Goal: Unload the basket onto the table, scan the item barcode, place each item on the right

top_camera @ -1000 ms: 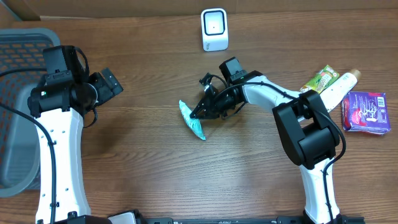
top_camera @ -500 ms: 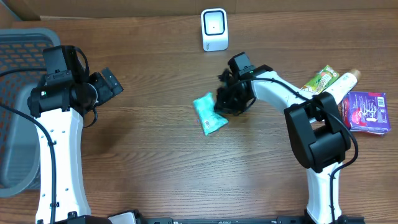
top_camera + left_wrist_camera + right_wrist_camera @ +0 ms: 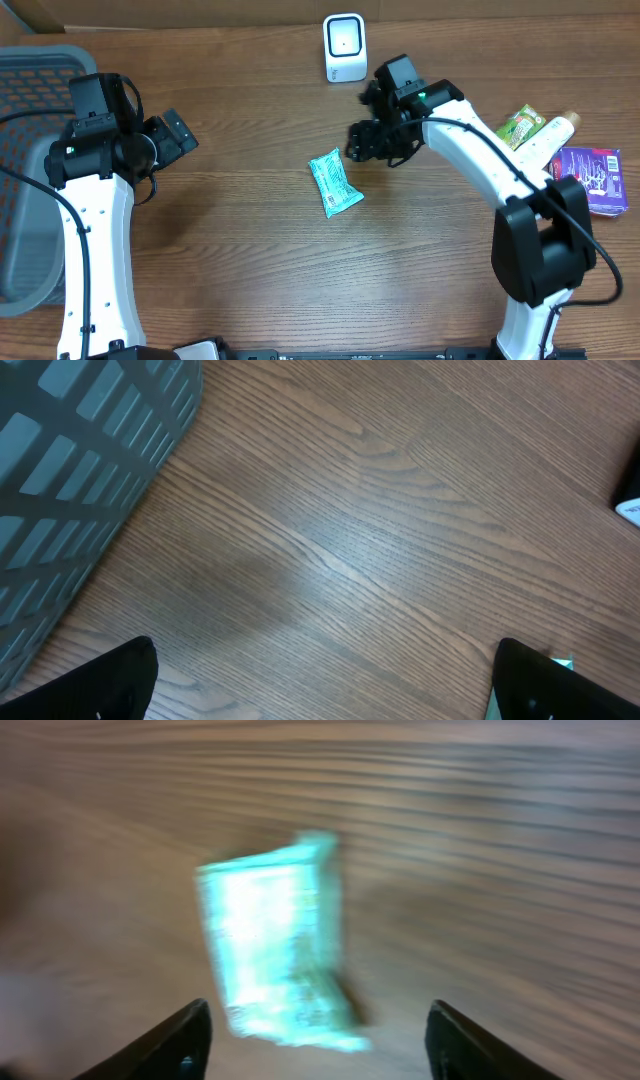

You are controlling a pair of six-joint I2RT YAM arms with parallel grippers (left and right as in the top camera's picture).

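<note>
Jaws of the right gripper (image 3: pixel 363 141) stand apart and empty just beside the teal packet (image 3: pixel 334 183), flat on the table (image 3: pixel 250 270) with bare wood between it and the white scanner (image 3: pixel 345 47); left gripper (image 3: pixel 178 132), spread wide, hovers near the grey basket (image 3: pixel 20 150), other groceries (image 3: pixel 588 180) far right.

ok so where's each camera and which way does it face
overhead: above the table, looking straight down; packet, scanner, basket, left arm, right arm show
left wrist: on left arm, facing table and basket; left hand shows
right wrist: on right arm, facing the blurred packet; right hand shows
shared: overhead and right wrist see the packet
</note>
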